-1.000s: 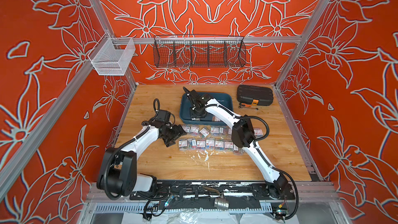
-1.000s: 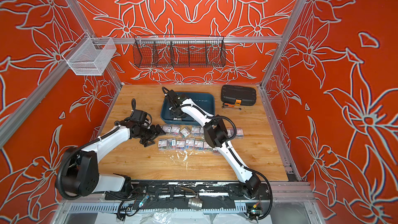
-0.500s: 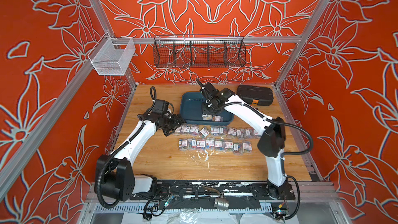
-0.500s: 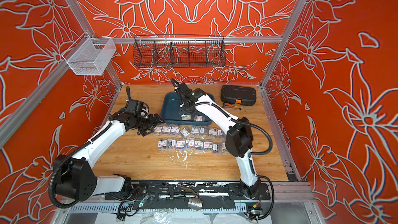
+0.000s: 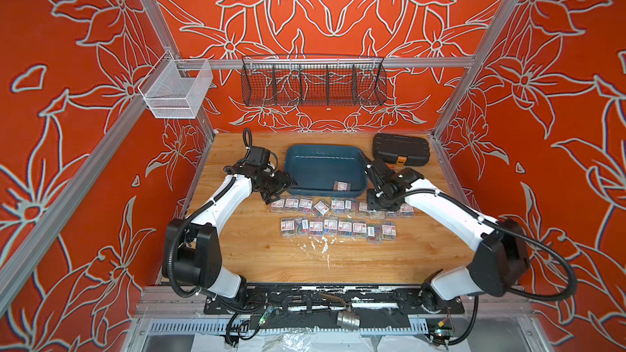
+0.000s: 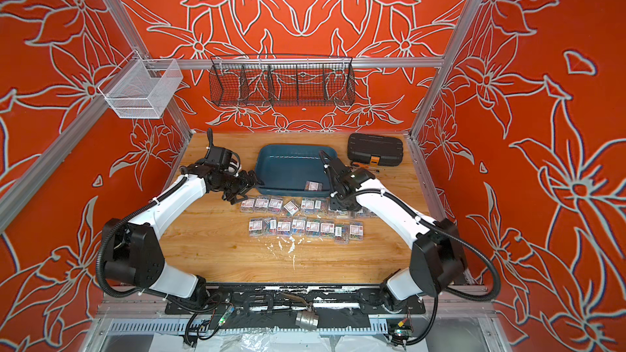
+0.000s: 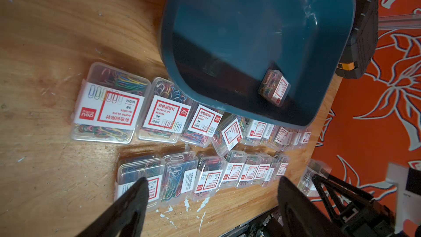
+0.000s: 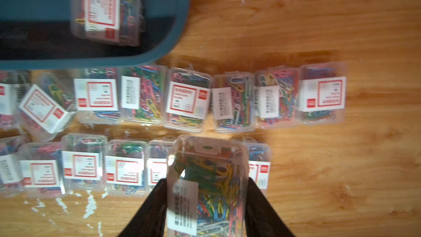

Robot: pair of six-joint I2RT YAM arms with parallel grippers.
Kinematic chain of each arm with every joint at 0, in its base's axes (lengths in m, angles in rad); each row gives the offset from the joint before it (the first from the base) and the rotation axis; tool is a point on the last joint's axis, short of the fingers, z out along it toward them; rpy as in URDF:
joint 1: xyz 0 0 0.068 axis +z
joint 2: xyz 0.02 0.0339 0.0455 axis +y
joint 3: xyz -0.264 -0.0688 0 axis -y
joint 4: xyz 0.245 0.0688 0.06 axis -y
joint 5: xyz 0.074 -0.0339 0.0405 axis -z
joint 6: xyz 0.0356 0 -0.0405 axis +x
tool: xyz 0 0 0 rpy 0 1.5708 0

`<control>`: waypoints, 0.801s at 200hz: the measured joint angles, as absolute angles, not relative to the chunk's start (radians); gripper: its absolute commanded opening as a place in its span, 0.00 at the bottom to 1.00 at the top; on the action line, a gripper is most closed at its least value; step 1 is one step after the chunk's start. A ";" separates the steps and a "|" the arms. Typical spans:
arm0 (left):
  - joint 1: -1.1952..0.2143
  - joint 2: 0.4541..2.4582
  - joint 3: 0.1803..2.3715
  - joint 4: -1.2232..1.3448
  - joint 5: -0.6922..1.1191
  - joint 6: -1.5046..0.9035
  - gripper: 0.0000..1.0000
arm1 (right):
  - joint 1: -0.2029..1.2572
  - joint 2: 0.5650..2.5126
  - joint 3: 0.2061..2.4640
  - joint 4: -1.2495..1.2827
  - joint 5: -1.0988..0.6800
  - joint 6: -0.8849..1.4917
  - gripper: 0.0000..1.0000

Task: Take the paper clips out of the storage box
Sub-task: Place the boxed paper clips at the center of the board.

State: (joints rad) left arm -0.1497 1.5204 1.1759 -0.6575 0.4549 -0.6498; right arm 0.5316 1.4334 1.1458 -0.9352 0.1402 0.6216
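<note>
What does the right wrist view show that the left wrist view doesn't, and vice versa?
Right wrist only: the right gripper clamped on both sides of the held clip box, close up. Left wrist only: the left gripper open and empty, and the black case. Both: the storage box with one last clip box inside, and the rows of clip boxes beside it.

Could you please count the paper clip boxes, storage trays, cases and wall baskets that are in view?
Paper clip boxes: 20 (18 on the table, 1 in the storage box, 1 in the right gripper)
Teal storage box: 1
Black case: 1
Wall baskets: 2 (black wire basket, white mesh basket)
Total: 24
</note>
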 measured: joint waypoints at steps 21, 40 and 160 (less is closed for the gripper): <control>-0.150 1.544 1.201 -0.658 0.459 -0.642 0.86 | 0.485 1.349 1.027 -0.937 0.168 0.633 0.32; -0.150 1.561 1.219 -0.661 0.467 -0.635 0.85 | 0.431 1.295 0.940 -0.936 0.186 0.640 0.32; -0.150 1.636 1.291 -0.674 0.500 -0.614 0.84 | 0.274 1.375 0.799 -0.800 0.216 0.631 0.43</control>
